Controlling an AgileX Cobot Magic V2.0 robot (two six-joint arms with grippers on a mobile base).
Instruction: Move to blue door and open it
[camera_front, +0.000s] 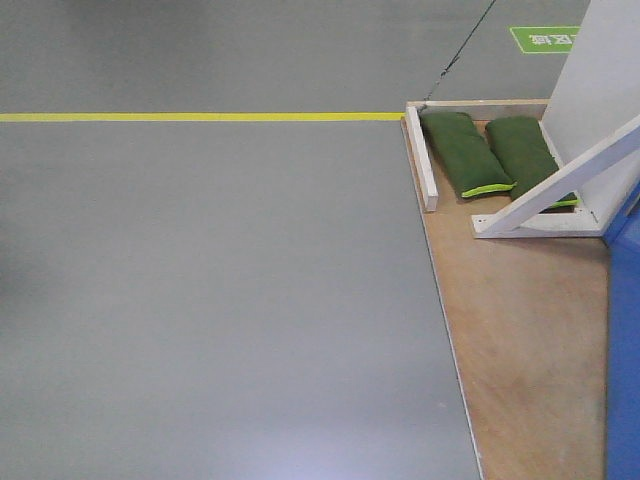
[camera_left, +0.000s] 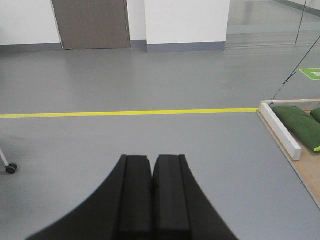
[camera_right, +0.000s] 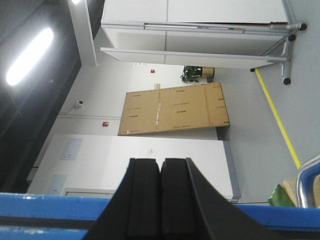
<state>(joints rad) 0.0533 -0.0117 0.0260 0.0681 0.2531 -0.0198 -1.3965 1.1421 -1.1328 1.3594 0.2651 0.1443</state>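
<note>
A glossy strip of the blue door (camera_front: 625, 330) runs down the right edge of the front view, standing on the wooden base (camera_front: 520, 330). In the right wrist view, which is turned sideways, the blue door (camera_right: 50, 206) fills a band along the bottom, and a curved silver handle (camera_right: 306, 184) shows at the lower right. My right gripper (camera_right: 160, 162) is shut with nothing in it, its black fingers in front of that blue band. My left gripper (camera_left: 152, 159) is also shut and empty, hanging over the grey floor away from the door.
Two green sandbags (camera_front: 465, 152) lie on the wooden base behind a white batten (camera_front: 421, 158). A white wall panel with a diagonal brace (camera_front: 560, 185) stands beside the door. A yellow floor line (camera_front: 200, 117) crosses the grey floor. A caster wheel (camera_left: 11, 168) sits at the left.
</note>
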